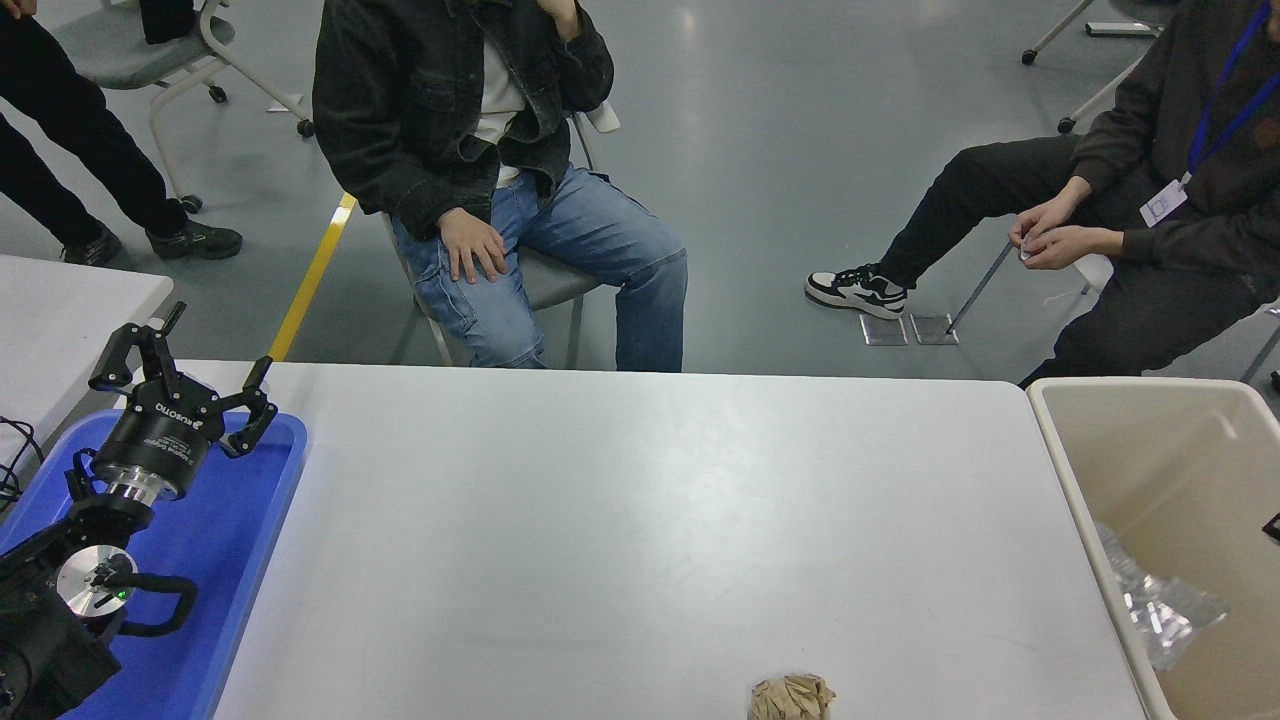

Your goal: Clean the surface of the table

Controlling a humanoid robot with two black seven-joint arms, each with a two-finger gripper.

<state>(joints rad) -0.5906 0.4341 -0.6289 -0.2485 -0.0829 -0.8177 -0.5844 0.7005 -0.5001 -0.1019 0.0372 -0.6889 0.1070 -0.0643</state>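
The table surface (pixel 640 520) is a wide white-grey top. A crumpled brown paper ball (pixel 792 697) lies on it at the near edge, partly cut off by the picture's bottom. My left gripper (pixel 188 362) is parked open and empty over the blue tray (pixel 250 520) at the lower left. Of my right arm only a small black sliver (pixel 1272 527) shows at the right edge above the bin; its fingers are out of view.
A beige bin (pixel 1060 440) stands at the table's right end with a crinkled silver foil wrapper (pixel 1155 608) lying deep inside. A smaller white table (pixel 60 310) is at the left. Two people sit beyond the far edge and one stands at the top left.
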